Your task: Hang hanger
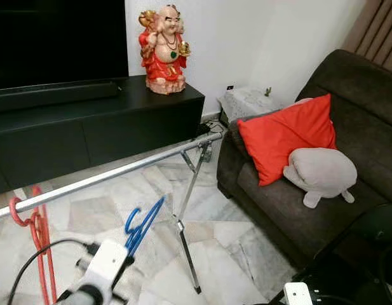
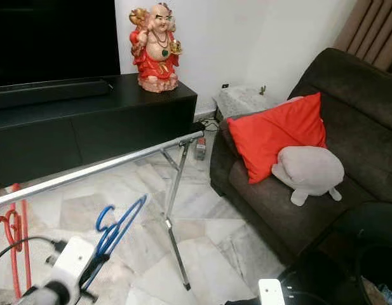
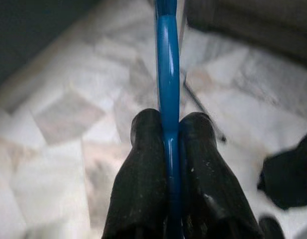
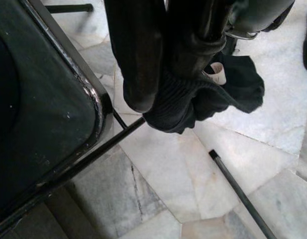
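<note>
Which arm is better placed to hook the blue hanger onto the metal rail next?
Left. The left end effector is shut on the blue hanger, just below the metal rail. The right end effector hangs low beside a black chair.

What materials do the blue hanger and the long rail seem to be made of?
Blue hanger, clamped in the left gripper: probably plastic, smooth and glossy, with a light streak along it. Long rail: looks like metal tube, silver and shiny, though polished coating cannot be excluded.

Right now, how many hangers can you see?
2. The blue hanger is clamped in the left gripper, below the rail. The red hanger already hangs on the rail near its left end. More could hang past the frame edge.
</note>
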You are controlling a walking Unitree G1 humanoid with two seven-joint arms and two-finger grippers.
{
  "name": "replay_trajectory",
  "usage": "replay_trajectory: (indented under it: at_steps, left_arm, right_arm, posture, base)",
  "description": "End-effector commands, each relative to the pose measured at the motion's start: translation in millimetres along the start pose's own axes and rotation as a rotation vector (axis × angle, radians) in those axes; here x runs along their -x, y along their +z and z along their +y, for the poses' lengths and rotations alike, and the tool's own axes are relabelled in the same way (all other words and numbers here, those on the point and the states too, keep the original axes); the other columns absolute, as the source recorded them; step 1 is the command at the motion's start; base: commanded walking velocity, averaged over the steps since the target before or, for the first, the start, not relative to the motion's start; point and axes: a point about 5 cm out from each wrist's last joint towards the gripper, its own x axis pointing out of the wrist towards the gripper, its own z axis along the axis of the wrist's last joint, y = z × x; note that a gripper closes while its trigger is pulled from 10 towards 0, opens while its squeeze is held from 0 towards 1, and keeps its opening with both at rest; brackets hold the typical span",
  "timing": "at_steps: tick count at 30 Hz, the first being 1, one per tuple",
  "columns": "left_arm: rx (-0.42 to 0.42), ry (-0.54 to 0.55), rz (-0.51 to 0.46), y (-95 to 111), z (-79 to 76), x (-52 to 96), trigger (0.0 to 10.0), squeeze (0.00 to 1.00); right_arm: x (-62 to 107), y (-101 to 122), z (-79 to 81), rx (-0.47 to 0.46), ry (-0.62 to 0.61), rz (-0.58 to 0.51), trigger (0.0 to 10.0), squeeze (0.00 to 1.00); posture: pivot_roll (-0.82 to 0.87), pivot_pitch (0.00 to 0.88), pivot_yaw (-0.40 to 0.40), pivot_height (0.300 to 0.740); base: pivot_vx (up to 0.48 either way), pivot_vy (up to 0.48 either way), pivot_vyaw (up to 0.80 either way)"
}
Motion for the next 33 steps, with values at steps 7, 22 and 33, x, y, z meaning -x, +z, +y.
replay_trajectory:
  at_steps: [7, 22, 33]
  left_arm:
    - [0.143, 0.070, 0.195, -60, 16.7, 2.8, 10.0, 0.00]
    - [0.220, 0.119, 0.534, -155, -3.9, -11.0, 10.0, 0.00]
    - [0.256, 0.095, 0.734, -197, -32.9, 14.2, 10.0, 0.00]
  right_arm:
    - [-0.3, 3, -4.0, 0.011, -0.010, -0.003, 10.0, 0.00]
    - [-0.4, 3, -3.6, 0.005, -0.014, -0.002, 10.0, 0.00]
    - [0.0, 2, -5.7, -0.006, -0.032, 0.000, 10.0, 0.00]
  posture:
    - [0.23, 0.000, -0.166, 0.740]
    - [0.21, 0.000, -0.159, 0.740]
    - [0.19, 0.000, -0.158, 0.740]
  base:
    - [0.000, 0.000, 0.00]
    - [0.000, 0.000, 0.00]
    - [0.000, 0.000, 0.00]
